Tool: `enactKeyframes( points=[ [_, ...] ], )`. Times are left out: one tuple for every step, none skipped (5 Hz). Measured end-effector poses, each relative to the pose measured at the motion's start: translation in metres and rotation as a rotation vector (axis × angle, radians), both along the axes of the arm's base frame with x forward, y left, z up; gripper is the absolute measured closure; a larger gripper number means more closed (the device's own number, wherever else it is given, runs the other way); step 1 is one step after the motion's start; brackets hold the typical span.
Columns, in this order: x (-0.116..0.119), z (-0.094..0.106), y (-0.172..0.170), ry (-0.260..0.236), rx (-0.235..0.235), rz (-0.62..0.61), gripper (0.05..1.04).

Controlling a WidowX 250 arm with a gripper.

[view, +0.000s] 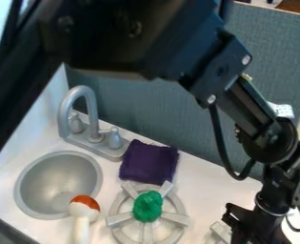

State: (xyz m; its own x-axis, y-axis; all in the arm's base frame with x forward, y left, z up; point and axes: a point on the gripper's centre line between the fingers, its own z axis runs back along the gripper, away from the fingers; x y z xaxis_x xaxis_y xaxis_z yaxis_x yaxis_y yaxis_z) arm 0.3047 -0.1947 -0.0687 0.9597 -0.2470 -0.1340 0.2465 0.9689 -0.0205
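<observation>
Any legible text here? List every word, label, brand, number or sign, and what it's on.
Legible text: none.
Small white label on the black robot arm: faint marks, too small to read.
Dark purple cloth, lumpy green object, grey metal-look faucet, round grey sink basin: no print seen.

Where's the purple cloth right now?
In the camera view, the purple cloth lies near the middle, right of the gray faucet and just behind the burner with the green thing.
</observation>
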Motion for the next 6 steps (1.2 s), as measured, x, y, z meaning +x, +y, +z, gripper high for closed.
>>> enactKeyframes(
  points=[
    [0.004, -0.018, -0.001, 0.034, 0.029, 0.016, 0.641],
    [0.010, -0.022, -0.009, 0.042, 0.013, 0.025, 0.598],
    [0.011, -0.026, -0.011, 0.061, -0.008, 0.057, 0.278],
    [0.002, -0.024, -0.002, 0.078, -0.047, 0.097, 0.073],
    [0.004, 0.011, 0.008, -0.016, -0.066, 0.130, 0.075],
    [-0.011, 0.052, 0.031, -0.098, -0.091, 0.167, 0.079]
  ],
)
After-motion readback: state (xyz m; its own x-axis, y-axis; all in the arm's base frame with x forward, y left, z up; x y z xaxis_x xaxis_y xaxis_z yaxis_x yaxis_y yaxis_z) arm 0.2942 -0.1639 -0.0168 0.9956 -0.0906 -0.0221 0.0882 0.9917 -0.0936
